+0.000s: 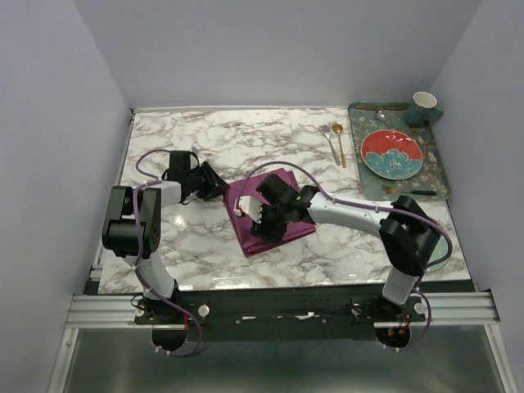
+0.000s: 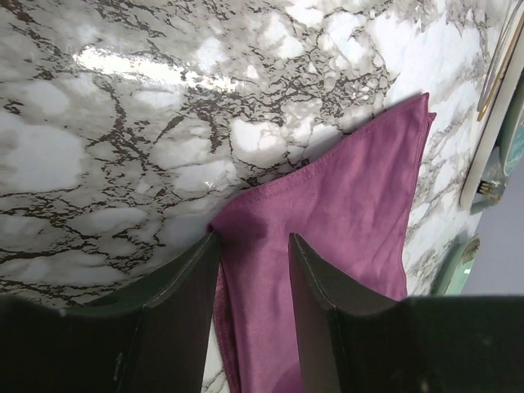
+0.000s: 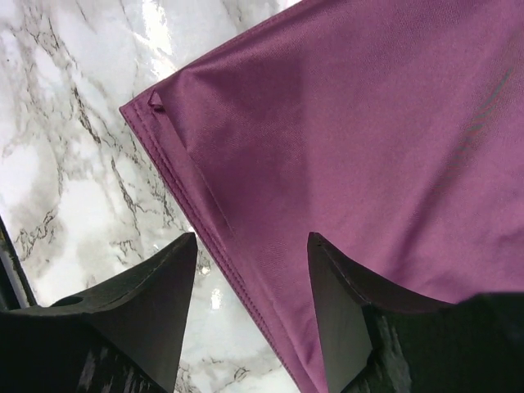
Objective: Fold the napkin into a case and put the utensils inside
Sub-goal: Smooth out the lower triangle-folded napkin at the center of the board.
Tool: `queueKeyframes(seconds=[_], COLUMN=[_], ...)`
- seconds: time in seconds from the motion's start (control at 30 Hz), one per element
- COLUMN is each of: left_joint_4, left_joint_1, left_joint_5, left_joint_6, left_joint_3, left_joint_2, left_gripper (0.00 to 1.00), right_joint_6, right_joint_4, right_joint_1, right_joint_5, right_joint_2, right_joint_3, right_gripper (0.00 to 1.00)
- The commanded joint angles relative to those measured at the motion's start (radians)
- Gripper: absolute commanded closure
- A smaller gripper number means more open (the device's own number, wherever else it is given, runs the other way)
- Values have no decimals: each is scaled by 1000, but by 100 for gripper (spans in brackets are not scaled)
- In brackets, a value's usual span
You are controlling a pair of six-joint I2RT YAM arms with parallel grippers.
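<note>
The plum-purple napkin lies folded flat in several layers at the table's middle. My left gripper is open at the napkin's left corner; in the left wrist view its fingers stand either side of that corner of the napkin. My right gripper is open low over the napkin's near-left edge; in the right wrist view it straddles the stitched, layered edge of the napkin. The silver fork and gold spoon lie side by side on the table at the back right, apart from both grippers.
A patterned tray at the right holds a red plate, a cup and a gold utensil with a dark green handle. A pale green plate lies partly under the right arm. Walls close in on three sides.
</note>
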Motion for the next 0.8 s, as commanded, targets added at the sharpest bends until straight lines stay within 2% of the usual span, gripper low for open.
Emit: queueKeyframes(seconds=[0.0,0.5,0.6,0.77], left_joint_4=[24,29,28,24], left_joint_1=[4,4,4,4], left_joint_5=[-40,-46,-49,-49], left_joint_6=[-3,-5,-6,3], left_joint_3=[4,-46,-46,-35], left_joint_2=[34,-8,-14,5], left_gripper=[50,45,44,44], right_joint_6=[-30,-69,-72,-78], right_joint_4=[52,115,124,138], right_joint_1=[35,107,111,113], right_joint_5=[36,72,75,83], right_joint_2=[30,71,87,96], right_joint_3=[-2,-2,-7,-22], right_gripper=[35,37,41,58])
